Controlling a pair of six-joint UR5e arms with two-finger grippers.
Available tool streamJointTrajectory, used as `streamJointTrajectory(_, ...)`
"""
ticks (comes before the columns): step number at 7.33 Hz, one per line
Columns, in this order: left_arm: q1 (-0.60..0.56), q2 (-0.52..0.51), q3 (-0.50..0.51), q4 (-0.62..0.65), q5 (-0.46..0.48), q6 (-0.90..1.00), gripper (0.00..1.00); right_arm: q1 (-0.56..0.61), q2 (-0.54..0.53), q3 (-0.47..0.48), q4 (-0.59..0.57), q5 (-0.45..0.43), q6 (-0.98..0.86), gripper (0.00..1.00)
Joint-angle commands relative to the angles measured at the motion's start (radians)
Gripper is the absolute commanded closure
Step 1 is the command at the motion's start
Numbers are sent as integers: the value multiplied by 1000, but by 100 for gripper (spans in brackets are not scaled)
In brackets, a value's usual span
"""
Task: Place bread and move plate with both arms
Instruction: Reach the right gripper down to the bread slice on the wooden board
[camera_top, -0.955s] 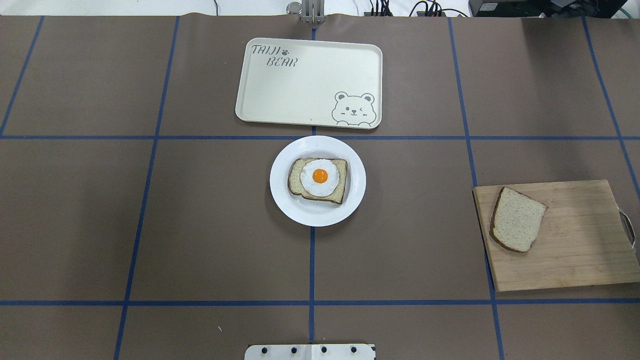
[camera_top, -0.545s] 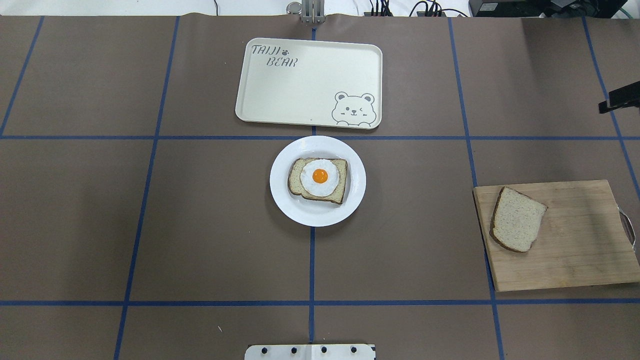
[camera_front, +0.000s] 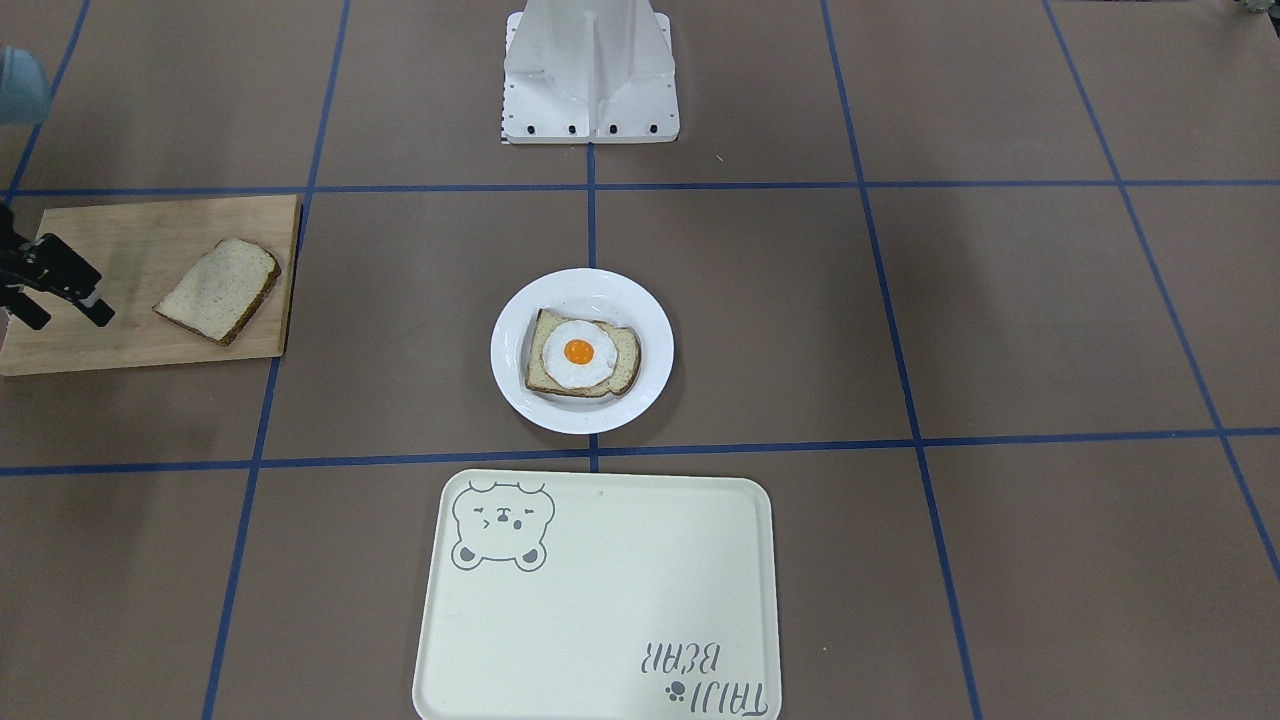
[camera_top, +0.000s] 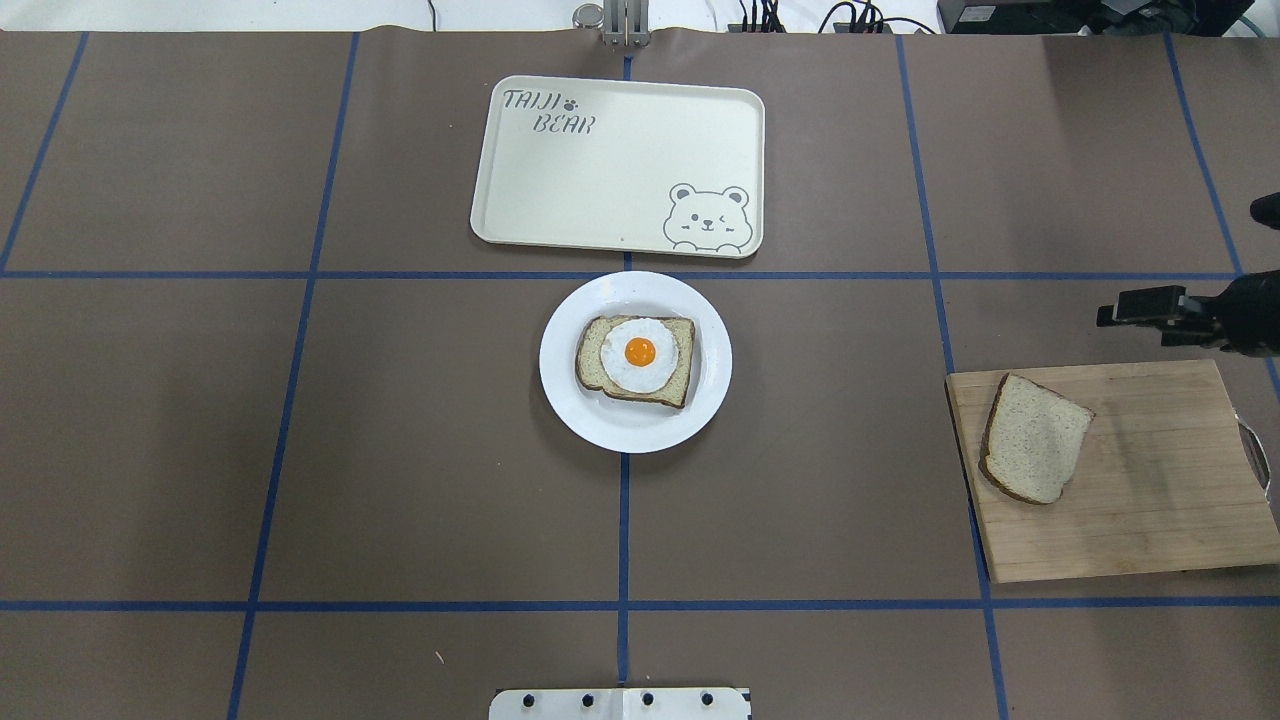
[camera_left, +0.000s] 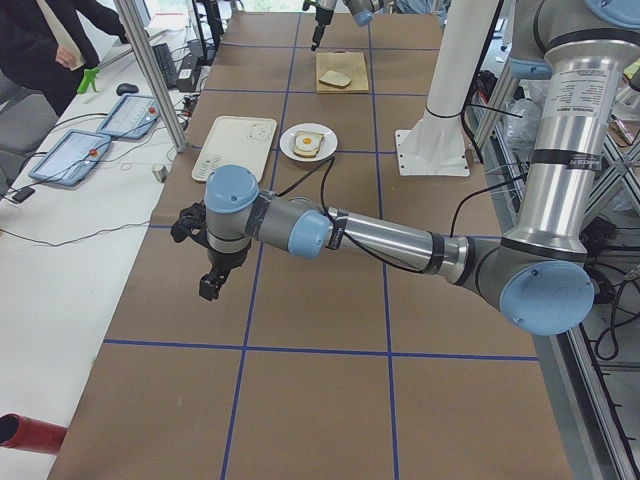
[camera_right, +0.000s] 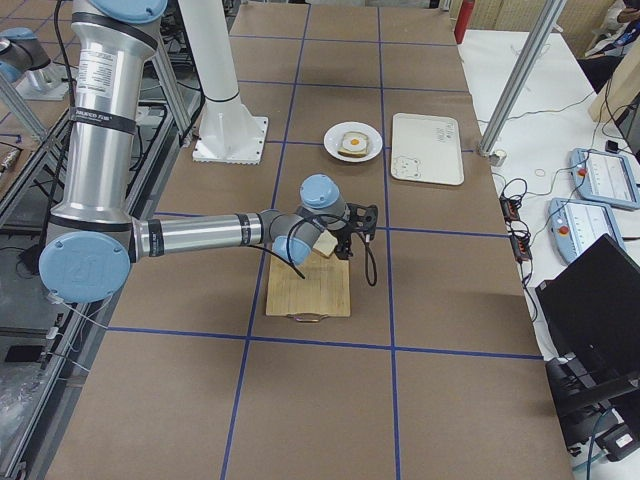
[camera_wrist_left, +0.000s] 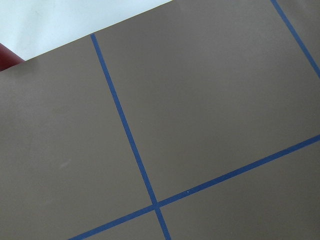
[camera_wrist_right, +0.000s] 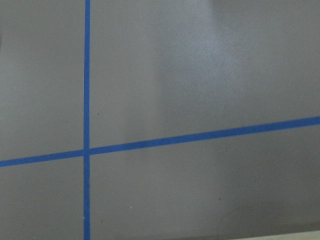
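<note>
The plain bread (camera_top: 1035, 440) lies on a wooden cutting board (camera_top: 1150, 500) at the table's right; it also shows in the front view (camera_front: 220, 290). The white plate (camera_top: 700, 405) sits at the table's centre and bears a bread slice with a fried egg (camera_top: 640, 355). My right gripper (camera_top: 1120, 312) hovers just beyond the board's far edge, right of the bread. In the front view my right gripper (camera_front: 70, 315) has its fingers apart and is empty. My left gripper (camera_left: 210, 285) hangs over bare table far to the left and shows only in the left side view, where it is empty, though I cannot tell whether it is open or closed.
The cream bear tray (camera_top: 600, 170) lies just beyond the plate. The white robot base (camera_front: 590, 80) stands at the near table edge. Both wrist views show brown table cover with blue tape lines.
My right gripper has come in from the right edge of the overhead view and moved toward the cutting board's far edge. Bread, plate and tray have not moved.
</note>
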Motion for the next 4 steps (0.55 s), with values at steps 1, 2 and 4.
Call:
streamJointTrajectory(1, 0, 0, 3, -15, 0, 0, 0, -134, -20, 12, 46, -132, 109, 20)
streamJointTrajectory(2, 0, 0, 4, -18, 0, 0, 0, -164, -44, 12, 46, -177, 107, 30)
streamJointTrajectory(4, 0, 0, 4, -18, 2, 0, 0, -240, -60, 12, 43, -264, 106, 30)
